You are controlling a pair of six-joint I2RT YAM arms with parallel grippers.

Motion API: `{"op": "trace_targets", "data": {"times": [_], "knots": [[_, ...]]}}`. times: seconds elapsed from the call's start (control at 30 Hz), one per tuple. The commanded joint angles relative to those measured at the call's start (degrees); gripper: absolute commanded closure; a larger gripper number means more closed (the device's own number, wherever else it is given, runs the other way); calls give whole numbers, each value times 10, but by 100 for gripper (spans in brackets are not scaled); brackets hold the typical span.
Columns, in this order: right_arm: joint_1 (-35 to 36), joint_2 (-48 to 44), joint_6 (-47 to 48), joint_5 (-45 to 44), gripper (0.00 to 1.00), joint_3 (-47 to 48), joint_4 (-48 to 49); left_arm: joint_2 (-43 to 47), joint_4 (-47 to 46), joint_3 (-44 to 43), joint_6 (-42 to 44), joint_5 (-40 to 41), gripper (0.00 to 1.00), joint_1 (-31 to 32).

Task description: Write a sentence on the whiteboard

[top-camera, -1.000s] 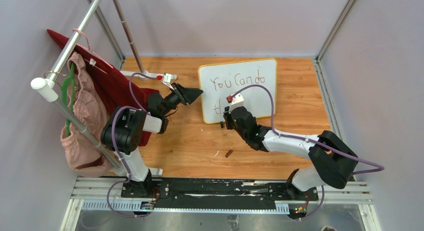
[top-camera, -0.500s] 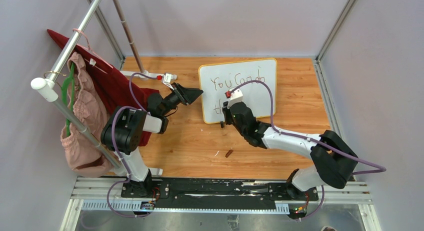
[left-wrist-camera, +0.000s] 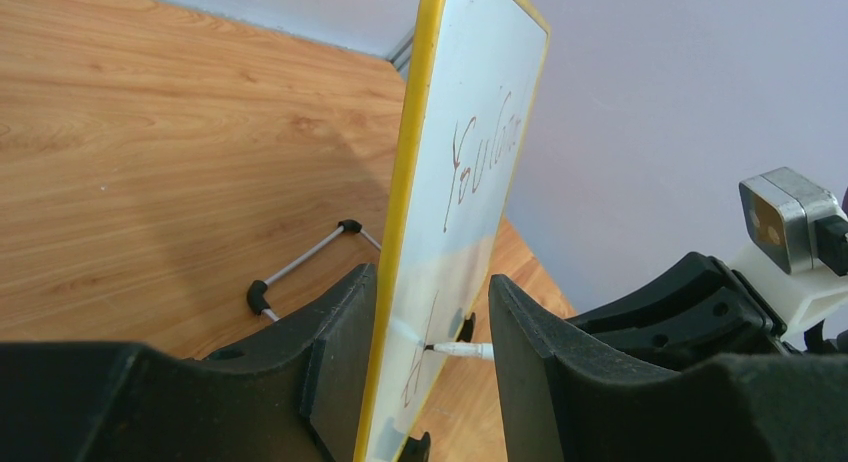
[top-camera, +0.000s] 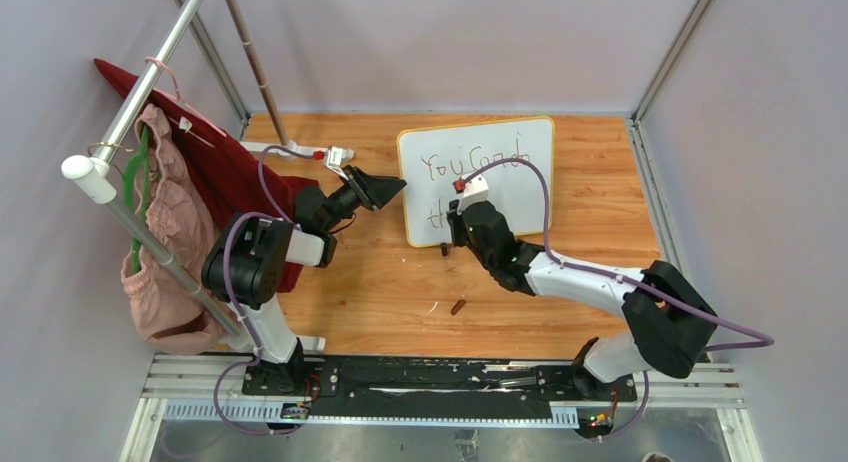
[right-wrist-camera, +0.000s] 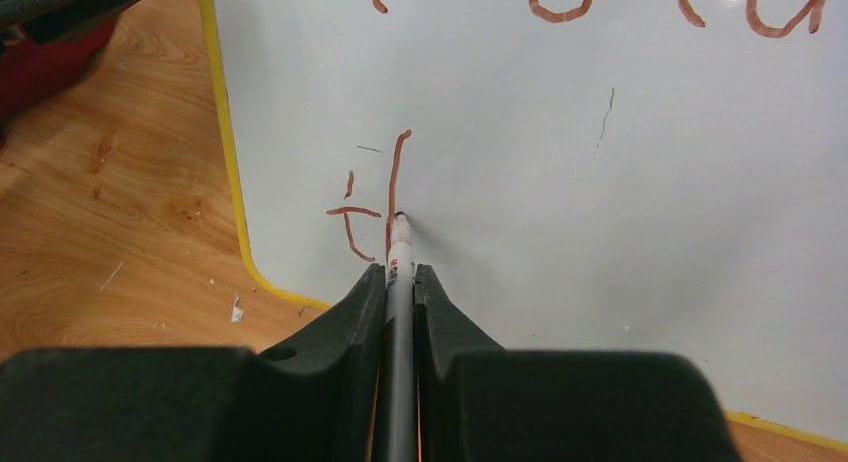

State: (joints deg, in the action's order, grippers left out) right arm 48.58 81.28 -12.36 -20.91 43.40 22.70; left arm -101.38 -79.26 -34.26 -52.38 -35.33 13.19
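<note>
The whiteboard (top-camera: 520,207) stands tilted on the wooden table, yellow-rimmed, with "You Can do" (top-camera: 470,162) along its top. Under that line are a "t" (right-wrist-camera: 350,217) and a tall stroke (right-wrist-camera: 397,172): the sentence in reddish-brown ink. My right gripper (right-wrist-camera: 400,270) is shut on a grey marker (right-wrist-camera: 400,252) whose tip touches the board partway up the tall stroke. My left gripper (left-wrist-camera: 430,277) straddles the board's left edge (left-wrist-camera: 400,212). Its rear finger lies against the back of the board, and its front finger stands off the face with a gap.
A clothes rack (top-camera: 140,92) with red and pink garments fills the left side. A reddish marker cap (top-camera: 458,306) lies on the table in front of the board. The board's wire stand (left-wrist-camera: 300,267) reaches back behind it. Pale lavender walls close in the table.
My right gripper has moved the marker a little up the board, leaving a tall stroke beside the "t". The left gripper and the board have stayed put.
</note>
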Motion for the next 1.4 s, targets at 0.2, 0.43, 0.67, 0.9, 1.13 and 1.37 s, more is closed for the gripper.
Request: {"op": "trace_targets", "data": {"times": [0.2, 0.43, 0.67, 0.9, 1.13, 1.37], "knots": [[-17, -23, 5, -25, 100, -18, -4, -10, 0, 9, -19, -12, 50, -1], [-17, -23, -4, -8, 100, -31, -10, -8, 0, 10, -19, -12, 50, -1], [-15, -32, -12, 2, 100, -49, -11, -10, -1, 9, -20, -12, 50, -1], [-15, -36, -12, -4, 100, -52, -19, -10, -1, 9, -20, -12, 50, -1], [-16, -89, -10, -17, 100, -60, -20, -10, -1, 9, -19, -12, 50, -1], [-27, -97, 5, -25, 100, -49, -13, -11, -2, 10, -20, -12, 50, -1]]}}
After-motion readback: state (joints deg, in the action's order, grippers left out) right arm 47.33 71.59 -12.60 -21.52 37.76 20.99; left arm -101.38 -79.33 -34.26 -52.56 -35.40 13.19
